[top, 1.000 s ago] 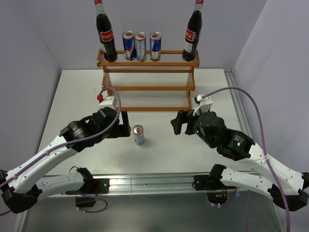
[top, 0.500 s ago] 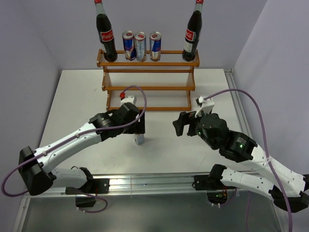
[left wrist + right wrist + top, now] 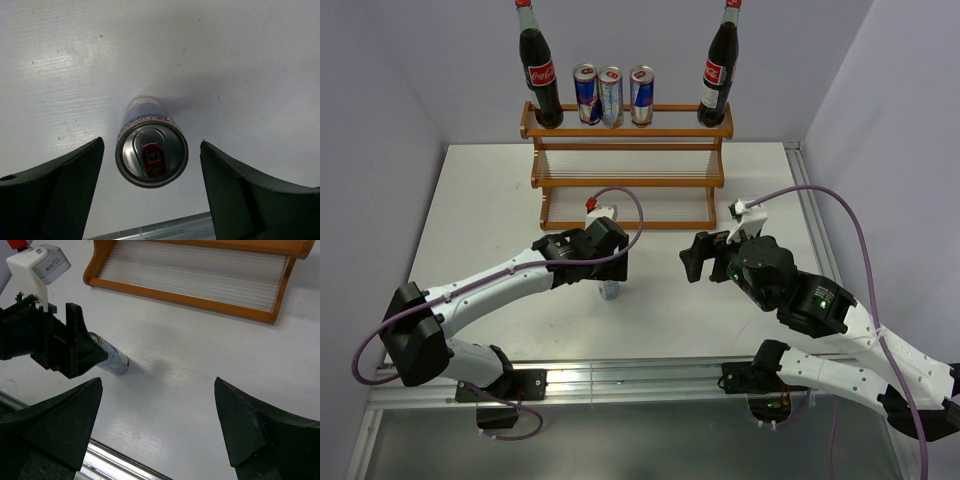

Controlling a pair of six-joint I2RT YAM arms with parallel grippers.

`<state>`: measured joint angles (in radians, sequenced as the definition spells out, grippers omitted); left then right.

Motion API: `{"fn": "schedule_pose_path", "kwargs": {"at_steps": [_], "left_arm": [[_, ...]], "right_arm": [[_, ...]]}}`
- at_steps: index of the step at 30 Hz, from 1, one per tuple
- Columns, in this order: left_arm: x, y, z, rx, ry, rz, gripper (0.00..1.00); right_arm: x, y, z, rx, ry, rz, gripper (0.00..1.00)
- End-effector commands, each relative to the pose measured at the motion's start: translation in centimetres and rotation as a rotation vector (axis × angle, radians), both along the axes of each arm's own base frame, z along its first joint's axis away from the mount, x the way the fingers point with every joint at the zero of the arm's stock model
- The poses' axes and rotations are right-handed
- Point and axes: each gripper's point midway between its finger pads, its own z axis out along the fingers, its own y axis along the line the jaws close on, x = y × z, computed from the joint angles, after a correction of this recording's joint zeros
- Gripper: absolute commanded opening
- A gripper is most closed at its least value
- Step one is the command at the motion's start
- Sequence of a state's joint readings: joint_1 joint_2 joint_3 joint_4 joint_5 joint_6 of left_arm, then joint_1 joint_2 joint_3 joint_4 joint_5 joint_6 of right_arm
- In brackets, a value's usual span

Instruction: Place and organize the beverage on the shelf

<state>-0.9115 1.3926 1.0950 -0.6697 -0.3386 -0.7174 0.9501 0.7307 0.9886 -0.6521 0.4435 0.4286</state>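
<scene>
One can (image 3: 151, 160) upright on the surface (image 3: 250, 60); left pincer (image 3: 150, 145) spread around it, fingers clear. Right pincer (image 3: 158, 382) gapes empty, right of the can.

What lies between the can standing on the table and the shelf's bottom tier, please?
Nothing: that stretch of white table is bare between the can and the shelf, as the right wrist view shows.

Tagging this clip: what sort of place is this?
Probably a robotics lab test cell: grey walls around a white table, a left arm and a right arm bolted at its near edge, a wooden shelf staged with drinks.
</scene>
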Motion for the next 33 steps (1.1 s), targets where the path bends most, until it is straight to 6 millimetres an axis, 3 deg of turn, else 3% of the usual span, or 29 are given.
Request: {"fn": "schedule_pose_path", "kwargs": {"at_steps": [1, 2, 8, 11, 12, 15, 22, 24, 29, 33], "left_arm": [[0.6, -0.4, -0.4, 0.007, -0.022, -0.006, 0.83], [0.6, -0.4, -0.6, 0.014, -0.021, -0.004, 0.83], [0.9, -0.3, -1.0, 0.038, -0.019, -0.002, 0.62], [1.1, -0.4, -0.3, 0.035, -0.027, -0.001, 0.37], [1.0, -0.4, 0.1, 0.031, -0.033, -0.001, 0.22], [1.0, -0.5, 2.0, 0.000, -0.061, -0.013, 0.00], [-0.3, -1.5, 7.7, -0.109, -0.113, -0.158, 0.00], [-1.0, -2.0, 9.8, -0.158, -0.146, -0.231, 0.00], [-4.2, -4.4, 13.3, -0.312, -0.163, -0.480, 0.00], [-7.1, -5.7, 15.5, -0.423, -0.160, -0.663, 0.00]], "right_arm": [[0.3, 0.0, 0.0, -0.003, -0.009, -0.008, 1.00], [0.3, 0.0, 0.0, -0.003, -0.008, -0.005, 1.00], [0.2, 0.1, 0.2, 0.001, -0.011, 0.000, 1.00], [0.2, 0.2, 0.3, 0.001, -0.013, 0.004, 1.00], [0.3, 0.2, 0.2, 0.002, -0.014, 0.006, 1.00], [0.3, 0.4, 0.1, 0.005, -0.021, 0.013, 1.00], [-0.9, 3.4, -0.2, 0.027, -0.061, 0.213, 1.00], [-2.3, 5.4, 0.1, 0.053, -0.092, 0.371, 1.00], [-5.6, 9.2, 0.4, 0.086, -0.120, 0.678, 0.99], [-6.2, 10.8, 0.0, 0.062, -0.101, 0.780, 0.98]]}}
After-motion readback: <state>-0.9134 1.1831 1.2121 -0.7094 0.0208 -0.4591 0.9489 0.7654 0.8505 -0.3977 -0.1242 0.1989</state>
